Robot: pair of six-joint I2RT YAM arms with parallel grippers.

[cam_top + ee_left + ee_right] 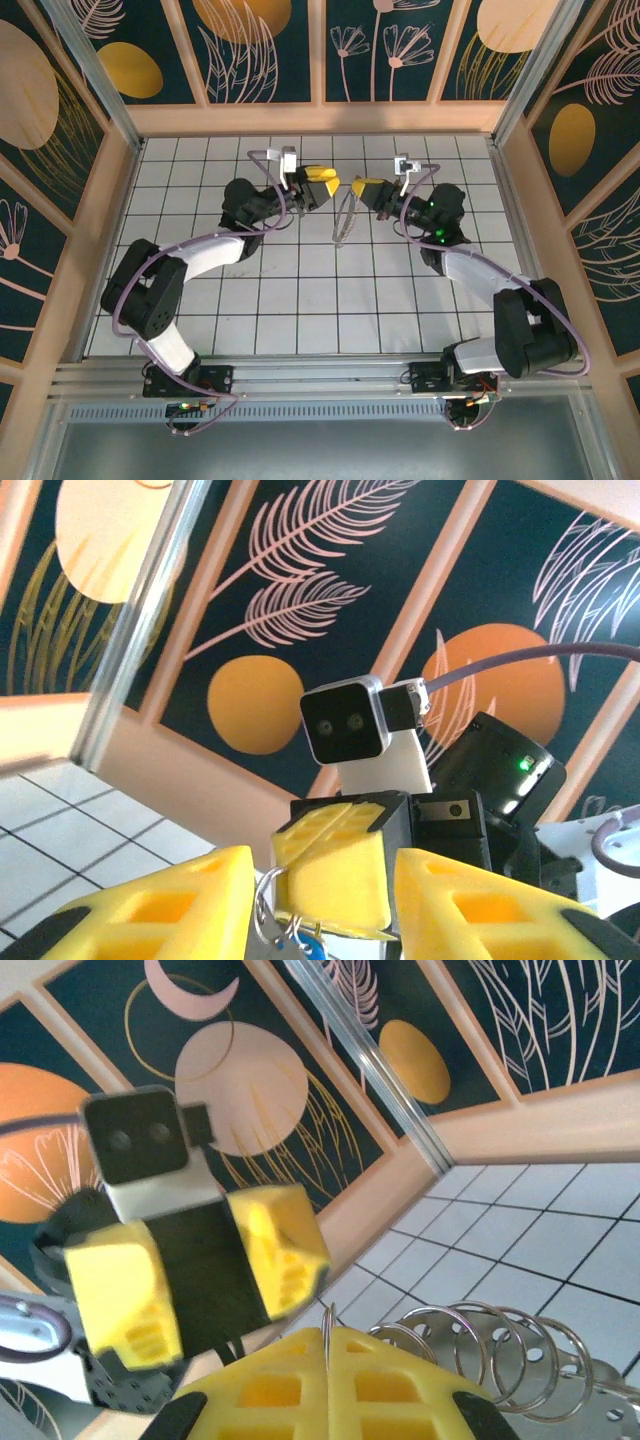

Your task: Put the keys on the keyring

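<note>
My right gripper [362, 188] is raised over the middle of the tiled floor, shut on the thin wire of the keyring [327, 1322]. The loop hangs down below it [344, 222], with its silvery pieces [500, 1350] strung beside my fingers. My left gripper [322, 182] faces it from the left, open, its yellow fingers [170, 905] standing wide either side of the right gripper [335, 865]. Under those shut fingers a curl of the ring [262, 900] shows, and a bit of the blue key [310, 945] hangs there at the frame's edge. In the right wrist view the left gripper [195, 1270] hovers opposite.
White tiled floor [300, 290] stretches under both arms. Wooden-framed walls with leaf patterns [320, 50] close in the back and sides. An aluminium rail [320, 375] runs along the near edge by the arm bases.
</note>
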